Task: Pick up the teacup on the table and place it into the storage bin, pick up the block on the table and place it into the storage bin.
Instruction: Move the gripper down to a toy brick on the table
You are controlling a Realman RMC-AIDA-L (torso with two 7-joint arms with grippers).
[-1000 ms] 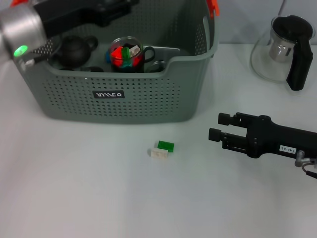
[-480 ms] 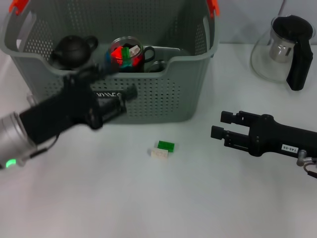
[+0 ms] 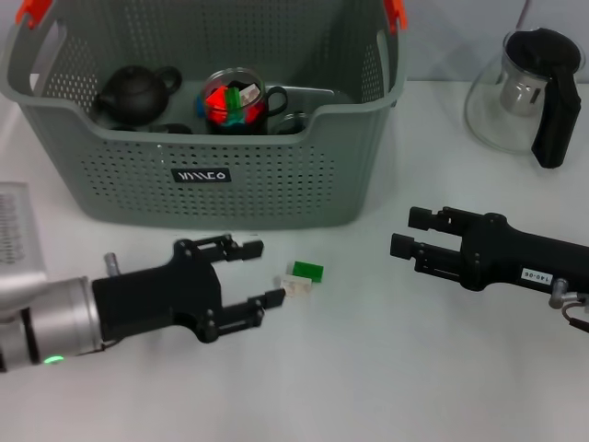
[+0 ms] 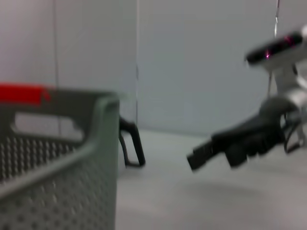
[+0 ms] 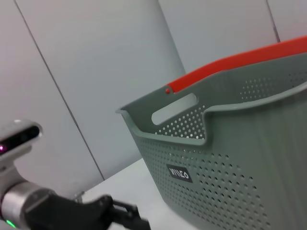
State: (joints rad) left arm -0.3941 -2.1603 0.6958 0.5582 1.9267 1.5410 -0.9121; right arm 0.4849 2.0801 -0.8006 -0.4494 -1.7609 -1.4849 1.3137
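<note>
The grey storage bin (image 3: 276, 180) stands at the back of the table. It holds a glass teacup (image 3: 236, 99) full of coloured blocks and a black teapot (image 3: 136, 92). A green block (image 3: 307, 271) and a white block (image 3: 296, 285) lie side by side on the table in front of the bin. My left gripper (image 3: 259, 273) is open, low over the table, its fingertips just left of the two blocks. My right gripper (image 3: 410, 232) is open and empty, hovering to the right of the blocks. The bin also shows in the left wrist view (image 4: 57, 158) and the right wrist view (image 5: 230, 143).
A glass pitcher with a black handle (image 3: 529, 92) stands at the back right. The right arm shows far off in the left wrist view (image 4: 240, 141), and the left arm shows in the right wrist view (image 5: 62, 213).
My left arm has swung down from over the bin to the table in front of it, ending with its open fingers beside the blocks. The right arm has barely moved.
</note>
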